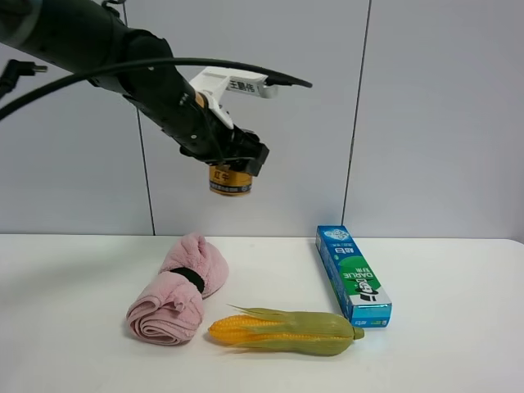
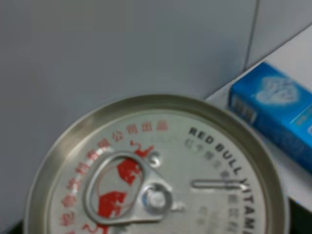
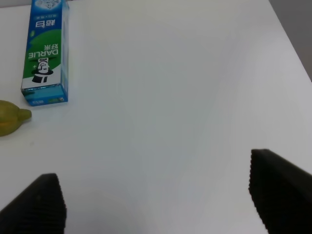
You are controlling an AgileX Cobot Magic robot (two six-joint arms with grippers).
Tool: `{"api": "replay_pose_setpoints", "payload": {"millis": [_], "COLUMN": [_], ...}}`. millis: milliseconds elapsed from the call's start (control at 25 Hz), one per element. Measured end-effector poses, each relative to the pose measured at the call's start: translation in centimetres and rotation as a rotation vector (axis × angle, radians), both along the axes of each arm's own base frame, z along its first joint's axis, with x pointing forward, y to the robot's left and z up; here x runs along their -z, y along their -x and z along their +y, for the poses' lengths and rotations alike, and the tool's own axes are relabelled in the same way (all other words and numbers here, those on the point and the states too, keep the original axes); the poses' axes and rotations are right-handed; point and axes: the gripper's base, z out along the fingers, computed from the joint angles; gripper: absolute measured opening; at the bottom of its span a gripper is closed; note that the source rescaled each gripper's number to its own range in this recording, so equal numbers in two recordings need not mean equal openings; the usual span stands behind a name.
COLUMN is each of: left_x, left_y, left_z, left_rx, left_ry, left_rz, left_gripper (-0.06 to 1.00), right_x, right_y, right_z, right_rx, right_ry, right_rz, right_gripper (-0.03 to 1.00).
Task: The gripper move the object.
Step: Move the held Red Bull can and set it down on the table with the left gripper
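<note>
My left gripper [image 1: 232, 160] is shut on the gold-yellow Red Bull can [image 1: 229, 180] and holds it high in the air, well above the table, over the pink towel. In the left wrist view the can's silver top [image 2: 156, 175] with its pull tab fills the picture; the gripper's fingers are hidden there. My right gripper [image 3: 161, 200] is open and empty; its two black fingertips [image 3: 36, 204] hang over bare white table. It does not show in the exterior high view.
A rolled pink towel [image 1: 176, 286] lies at the table's left middle. A corn cob [image 1: 282, 330] lies in front, its tip in the right wrist view [image 3: 12, 119]. A blue-green Darlie box [image 1: 352, 274] lies at the right, also in both wrist views [image 3: 45, 53] [image 2: 278, 112].
</note>
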Motion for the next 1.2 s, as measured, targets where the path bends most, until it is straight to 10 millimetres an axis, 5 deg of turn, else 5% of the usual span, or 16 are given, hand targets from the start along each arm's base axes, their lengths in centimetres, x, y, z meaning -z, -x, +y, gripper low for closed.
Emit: {"api": "replay_pose_setpoints", "payload": {"millis": [280, 600, 880, 1200], "left_x": [1.9, 3.0, 6.1, 9.1], "left_y": [3.4, 9.0, 11.8, 11.1], "left_z": [8.4, 17.3, 18.0, 17.7], "left_rx": [-0.171, -0.365, -0.373, -0.386], "left_ry": [-0.012, 0.045, 0.099, 0.181], "left_rz": [0.109, 0.028, -0.032, -0.031], "left_gripper": [0.01, 0.01, 0.01, 0.01], "right_x": [0.0, 0.0, 0.0, 0.0], "right_y": [0.0, 0.0, 0.0, 0.0], "right_z": [0.0, 0.0, 0.0, 0.0], "right_rx": [0.000, 0.000, 0.000, 0.000], "right_ry": [0.000, 0.000, 0.000, 0.000], "right_rz": [0.000, 0.000, 0.000, 0.000], "right_gripper": [1.00, 1.00, 1.00, 1.00]}}
